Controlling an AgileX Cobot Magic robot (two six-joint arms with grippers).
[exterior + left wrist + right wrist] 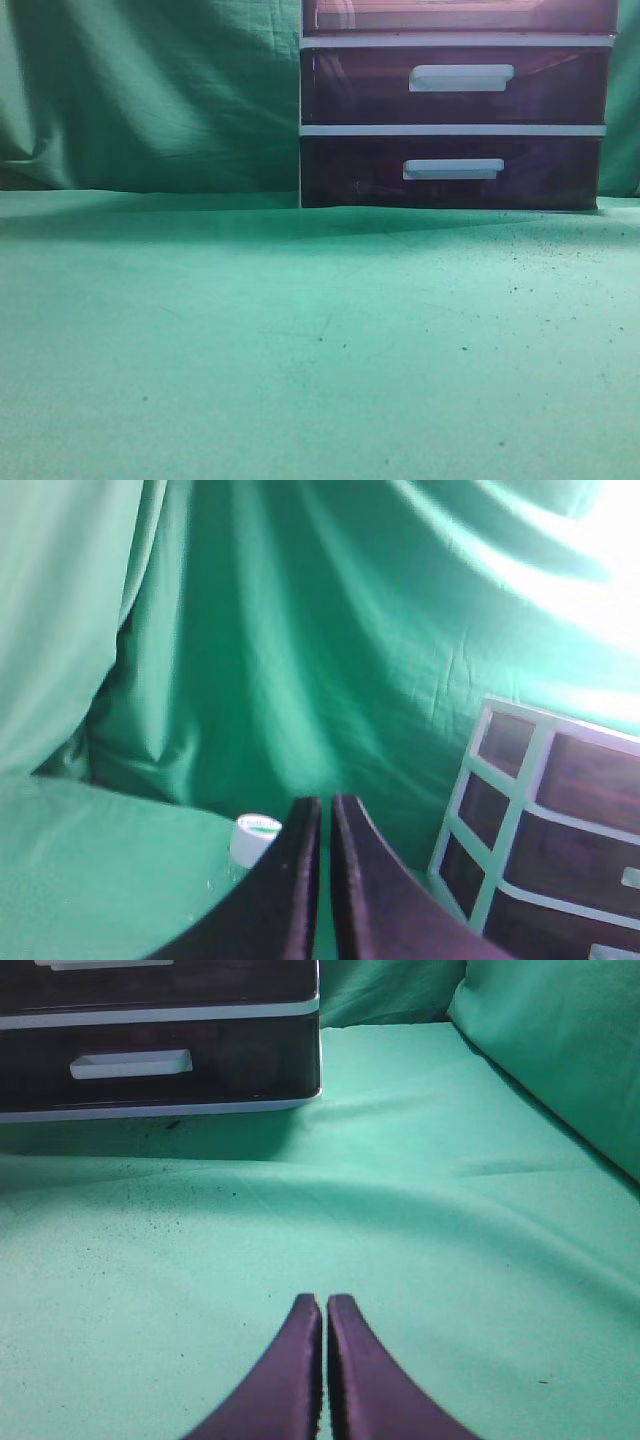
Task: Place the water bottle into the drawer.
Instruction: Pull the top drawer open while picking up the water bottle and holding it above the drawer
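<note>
Near: both hands empty, fingers pressed together. Right hand (324,1305) hangs over bare green tabletop (300,350). Left hand (325,805) sits by the water bottle (254,838); only its white cap w/ green band shows, just left of and behind the fingers. Far right: white-framed unit, pinkish drawer (460,14) at top, seemingly not pulled out. Risks: hand closed so it could knock the bottle over; drawer needs opening 1st.
</note>
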